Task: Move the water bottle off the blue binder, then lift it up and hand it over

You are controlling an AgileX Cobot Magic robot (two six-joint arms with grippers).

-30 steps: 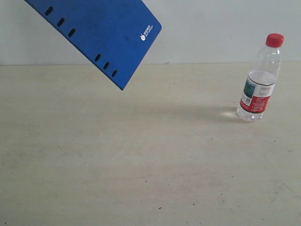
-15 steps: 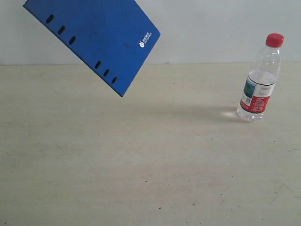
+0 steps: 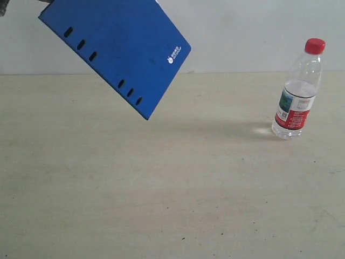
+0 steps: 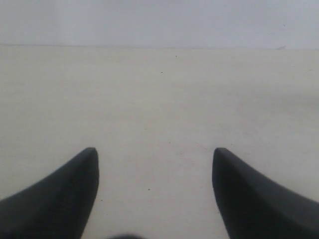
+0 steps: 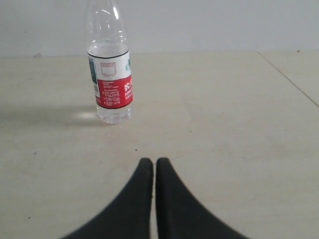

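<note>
As the wrist cams sit closest, left gripper (image 4: 154, 150): fingers spread wide, nothing between them, bare table below.
right gripper (image 5: 154, 160): fingertips pressed together, nothing clamped, above the table.
table (image 3: 161, 194): pale beige top with small dark specks, fills the lower two thirds of the exterior frame.
water bottle (image 3: 295, 97): right edge of the exterior frame at mid-height, standing on the table toward its far side.
bottle axis: vertical, red cap (image 3: 315, 46) pointing up, base flat on the table.
label band (image 3: 294, 110): red, white and green, wraps the lower half; clear plastic above it.
bottle vs grippers: untouched. The right wrist cam sees it ahead of the closed tips, apart from them.
blue binder (image 3: 116, 51): upper left of the exterior frame, in the air off the table, well apart from the bottle.
binder axis: tilted. The edge with the ring holes (image 3: 81, 44) runs from upper left down to lower right, and the lowest corner points down at the table.
white logo (image 3: 175, 54): near the binder's right corner.
binder support: top edge cut by the frame, grey object (image 3: 3, 6) in the top left corner; cannot tell what holds it.
wall (image 3: 259, 32): plain, pale, behind everything.
</note>
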